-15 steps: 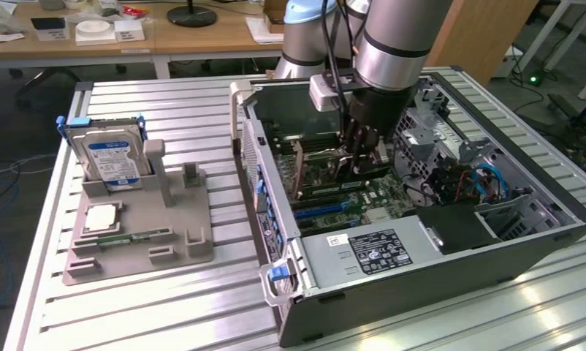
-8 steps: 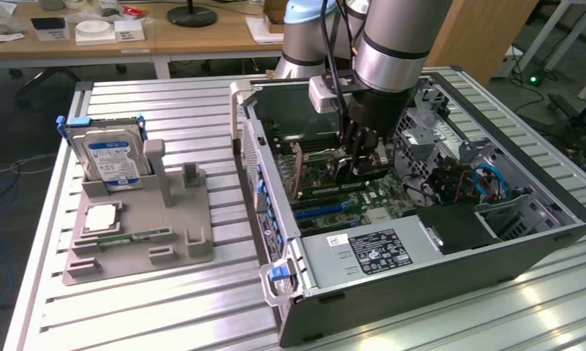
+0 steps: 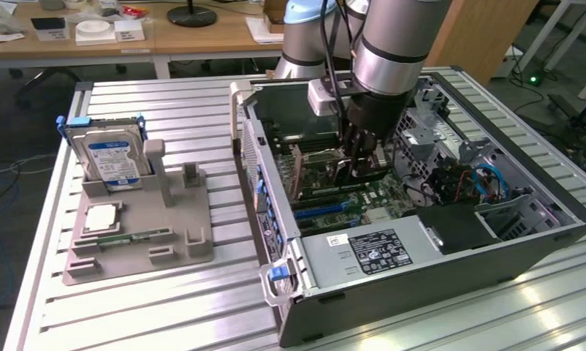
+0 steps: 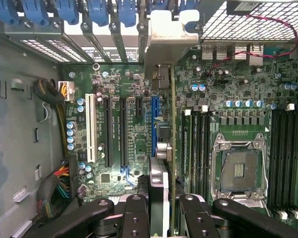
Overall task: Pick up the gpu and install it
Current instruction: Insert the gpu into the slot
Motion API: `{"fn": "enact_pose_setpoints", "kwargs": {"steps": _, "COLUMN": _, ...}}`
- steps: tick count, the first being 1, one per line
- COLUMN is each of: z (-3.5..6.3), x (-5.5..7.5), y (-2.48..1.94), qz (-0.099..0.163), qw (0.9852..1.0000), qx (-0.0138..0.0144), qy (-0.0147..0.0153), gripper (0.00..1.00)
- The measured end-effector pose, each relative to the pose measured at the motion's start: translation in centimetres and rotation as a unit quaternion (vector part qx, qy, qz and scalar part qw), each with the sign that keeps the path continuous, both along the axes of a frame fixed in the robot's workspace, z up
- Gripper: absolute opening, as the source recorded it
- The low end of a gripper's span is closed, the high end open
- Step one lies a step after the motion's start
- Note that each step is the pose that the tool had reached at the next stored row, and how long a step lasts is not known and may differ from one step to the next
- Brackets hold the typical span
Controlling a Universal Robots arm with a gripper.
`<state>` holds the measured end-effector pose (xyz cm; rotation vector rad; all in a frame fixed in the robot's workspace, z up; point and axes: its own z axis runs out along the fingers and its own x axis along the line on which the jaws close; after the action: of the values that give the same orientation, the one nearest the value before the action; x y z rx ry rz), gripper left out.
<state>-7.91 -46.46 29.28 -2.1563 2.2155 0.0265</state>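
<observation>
Dark-green gpu [image 4: 165, 148] | you see it edge-on inside the computer case [image 3: 449, 263], just above the motherboard [image 4: 228, 89] | gripper [image 4: 161, 218] jaws clamped on it | upright, probably to line up with the blue PCIe slot [image 4: 153, 126]

There is one robot arm [image 3: 395, 44] with one gripper [image 3: 362, 157], and one gpu [image 4: 173, 148]. One open computer case [image 3: 420, 289] lies on one slatted metal table [image 3: 176, 307]. One grey fixture [image 3: 176, 219] bears one hard drive [image 3: 112, 161], one processor chip [image 3: 100, 218] and one memory stick [image 3: 137, 236]. The case contains one power supply [image 3: 371, 252]. The motherboard carries one processor socket [image 4: 238, 168], one white expansion slot [image 4: 92, 129], two long black slots [image 4: 108, 131], one blue slot [image 4: 154, 116] and two banks of memory slots [image 4: 196, 148]. At least five blue latches [image 4: 97, 10] line the bracket row; the exact number cannot be told.
</observation>
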Motion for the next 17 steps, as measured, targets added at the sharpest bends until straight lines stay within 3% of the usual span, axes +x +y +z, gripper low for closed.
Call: {"fn": "enact_pose_setpoints", "kwargs": {"steps": 17, "z": -0.13, "x": -0.05, "y": 0.01, "qz": 0.000, "qw": 1.0000, "qx": 0.0000, "qy": 0.0000, "gripper": 0.28}}
